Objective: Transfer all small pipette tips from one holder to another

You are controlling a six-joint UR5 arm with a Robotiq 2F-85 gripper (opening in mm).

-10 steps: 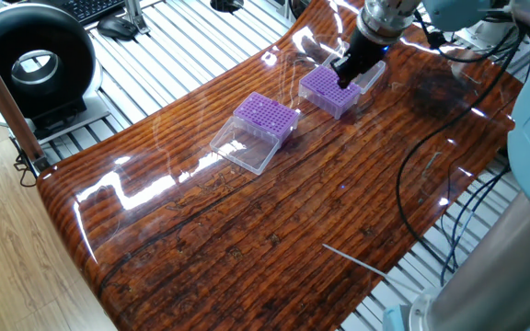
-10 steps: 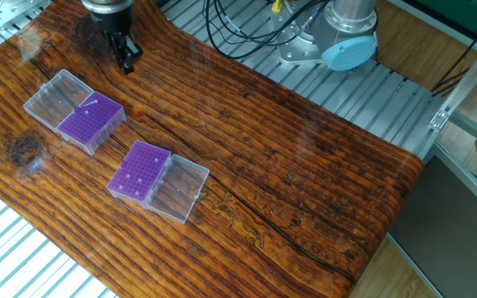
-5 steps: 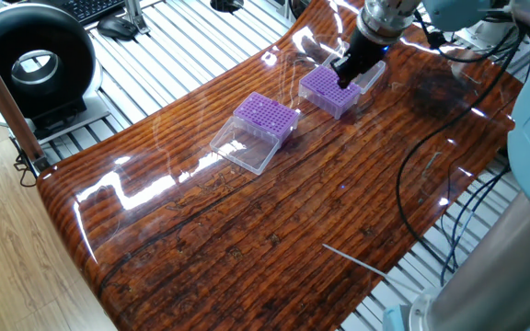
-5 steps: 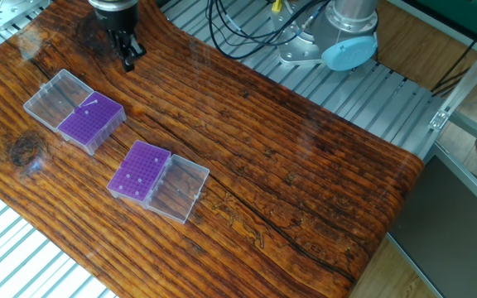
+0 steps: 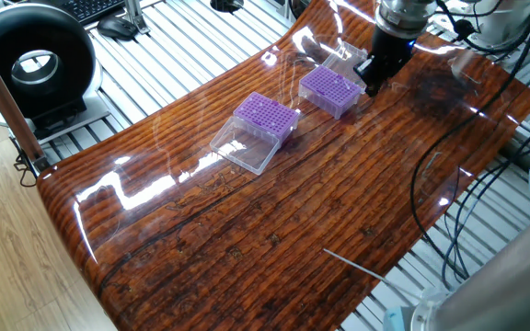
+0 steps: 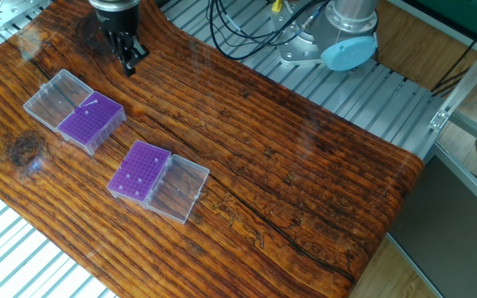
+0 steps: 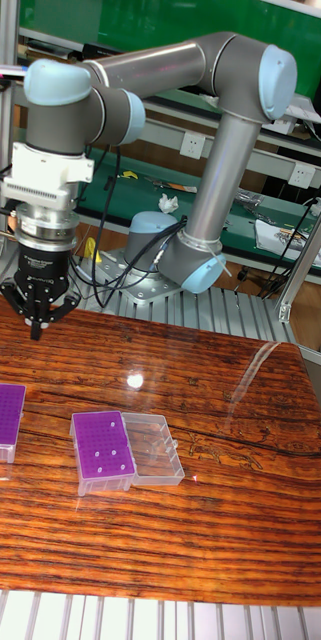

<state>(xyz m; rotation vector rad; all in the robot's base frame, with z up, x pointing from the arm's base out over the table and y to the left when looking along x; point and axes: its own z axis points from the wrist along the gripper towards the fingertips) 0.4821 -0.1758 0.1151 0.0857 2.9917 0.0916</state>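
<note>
I see two purple boxes on the wooden table [image 6: 305, 165], each with its clear lid folded open beside it: the nearer purple box [image 6: 139, 171] shows a few small pipette tips [image 6: 138, 180] as pale dots in its grid, and the farther purple box [image 6: 90, 121] has one tip lying near its corner. My gripper [image 6: 127, 64] hangs above the table just beyond the farther box, pointing down with its fingers pinched together, holding nothing I can make out.

Glossy wooden table [image 5: 274, 239], carrying two purple boxes: one [image 5: 266, 116] near its middle with a clear open lid [image 5: 243, 147] lying flat beside it, the other [image 5: 330, 90] farther back. Gripper [image 5: 373, 83] hangs just beside the farther box, fingers pointing down, jaw state unclear. Black ring-shaped device [image 5: 31, 66] stands off the table on the slatted metal surface [image 5: 168, 51].
</note>
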